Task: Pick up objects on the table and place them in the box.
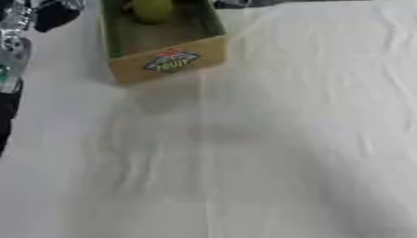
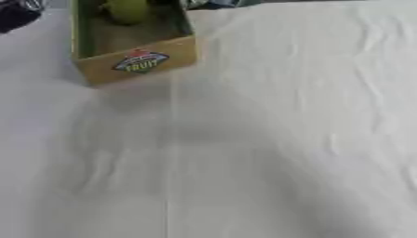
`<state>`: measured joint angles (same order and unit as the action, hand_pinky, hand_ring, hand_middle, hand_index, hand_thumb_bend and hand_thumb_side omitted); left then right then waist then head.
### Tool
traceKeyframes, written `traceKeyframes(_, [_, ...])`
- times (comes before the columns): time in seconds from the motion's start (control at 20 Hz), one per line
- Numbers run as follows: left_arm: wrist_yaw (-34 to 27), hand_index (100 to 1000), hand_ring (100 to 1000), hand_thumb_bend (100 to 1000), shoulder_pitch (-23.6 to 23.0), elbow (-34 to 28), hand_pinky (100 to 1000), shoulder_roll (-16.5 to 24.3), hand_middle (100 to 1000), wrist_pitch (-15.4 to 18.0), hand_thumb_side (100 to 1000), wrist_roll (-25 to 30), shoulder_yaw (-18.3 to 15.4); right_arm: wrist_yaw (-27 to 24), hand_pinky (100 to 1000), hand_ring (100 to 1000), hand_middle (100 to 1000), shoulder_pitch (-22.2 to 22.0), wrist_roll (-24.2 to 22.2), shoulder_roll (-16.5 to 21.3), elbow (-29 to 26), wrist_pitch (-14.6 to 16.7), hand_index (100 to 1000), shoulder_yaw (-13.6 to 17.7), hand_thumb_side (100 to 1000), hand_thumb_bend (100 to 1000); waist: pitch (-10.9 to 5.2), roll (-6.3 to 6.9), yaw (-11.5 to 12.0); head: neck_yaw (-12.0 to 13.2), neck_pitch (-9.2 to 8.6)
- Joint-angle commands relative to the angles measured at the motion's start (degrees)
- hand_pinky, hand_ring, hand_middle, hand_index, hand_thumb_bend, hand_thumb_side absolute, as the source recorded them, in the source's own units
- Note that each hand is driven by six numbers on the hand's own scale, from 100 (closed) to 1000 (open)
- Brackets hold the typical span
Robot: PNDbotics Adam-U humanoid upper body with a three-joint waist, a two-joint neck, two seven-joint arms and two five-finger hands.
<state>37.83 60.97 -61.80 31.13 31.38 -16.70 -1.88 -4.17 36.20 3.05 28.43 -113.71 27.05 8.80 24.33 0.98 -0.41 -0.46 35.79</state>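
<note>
A cardboard box [image 1: 167, 58] with a green inside and a "FRUIT" label on its front wall stands at the top left of the white cloth. Inside it lies a yellow-green round fruit [image 1: 151, 9], partly cut off by the top edge. My left arm [image 1: 11, 69], black with silver joints, runs up the left edge in the left eye view. Its dark hand [image 1: 50, 16] shows blurred at the top left corner, left of the box and apart from it. My right hand shows in neither view.
A white wrinkled cloth [image 2: 269, 139] covers the table, with a fold line running down from the box. Something dark and bluish [image 2: 213, 3] lies at the far edge behind the box.
</note>
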Motion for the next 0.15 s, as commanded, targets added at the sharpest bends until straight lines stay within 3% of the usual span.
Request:
traceKeyframes(0.05, [-9.69,741,649,100,-1.6,-8.1,574,5.15,606,-0.98,409,2.11,0.01,0.34,813,637,603,0.26,0.47,2.14,-0.89,-0.01,747,0.55,463,100,-1.98,-0.02,0.43,-0.87,0.52])
traceKeyframes(0.15, [-15.34,724,627,100,-4.5,-13.48,555,7.11,586,-2.74,417,2.28,-0.54,0.5,812,637,604,0.08,0.71,2.33,-0.89,0.03,747,0.72,458,100,-2.12,-0.16,0.97,-1.35,0.6])
